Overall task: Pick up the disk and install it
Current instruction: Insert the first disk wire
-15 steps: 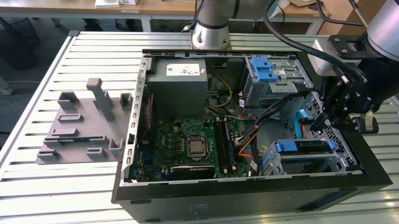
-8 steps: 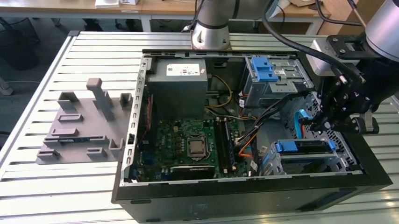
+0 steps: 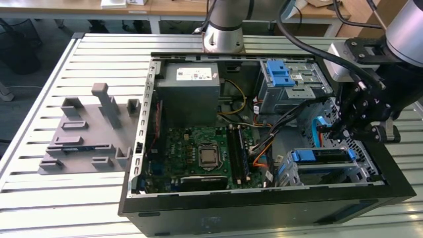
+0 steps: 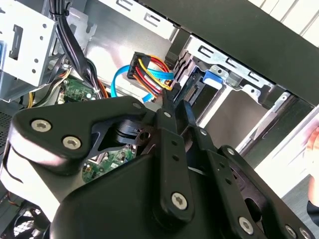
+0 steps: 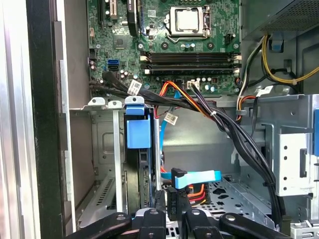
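Inside the computer case [image 3: 264, 210], the disk [image 5: 140, 159] stands on edge in the drive cage [image 5: 102, 144]; the gripper [image 5: 166, 195], jaws nearly together beside it, could snag the loose cables [image 5: 199, 177].

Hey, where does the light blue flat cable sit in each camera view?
Exterior view: light blue flat cable inside the case, toward the exterior view's right.
Second wrist view: cable loops beside the red and yellow wires.
First wrist view: cable runs beside those wires.
Shared landmark: green motherboard.
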`<state>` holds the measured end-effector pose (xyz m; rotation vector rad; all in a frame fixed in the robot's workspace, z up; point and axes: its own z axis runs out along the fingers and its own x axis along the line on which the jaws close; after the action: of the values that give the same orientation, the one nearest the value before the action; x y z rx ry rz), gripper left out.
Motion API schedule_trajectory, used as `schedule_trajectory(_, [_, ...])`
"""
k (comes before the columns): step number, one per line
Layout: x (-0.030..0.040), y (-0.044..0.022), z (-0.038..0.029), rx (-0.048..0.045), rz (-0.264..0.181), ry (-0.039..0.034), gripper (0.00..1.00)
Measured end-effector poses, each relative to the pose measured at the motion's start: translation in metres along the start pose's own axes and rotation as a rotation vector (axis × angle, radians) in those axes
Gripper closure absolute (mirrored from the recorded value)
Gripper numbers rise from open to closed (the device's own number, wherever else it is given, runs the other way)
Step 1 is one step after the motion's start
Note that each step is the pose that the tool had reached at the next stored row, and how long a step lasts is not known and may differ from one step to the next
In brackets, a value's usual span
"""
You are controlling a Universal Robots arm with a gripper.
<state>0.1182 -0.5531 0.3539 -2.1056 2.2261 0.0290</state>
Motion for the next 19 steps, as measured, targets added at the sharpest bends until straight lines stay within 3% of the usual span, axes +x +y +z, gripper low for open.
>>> schedule_trajectory(6, [0.0003, 0.0002, 0.0041, 0.0000, 0.000, 0.0000, 0.76])
schedule_trajectory(19, [-0.0002, 0.0001, 0.0012, 0.0000, 0.000, -0.0001, 0.76])
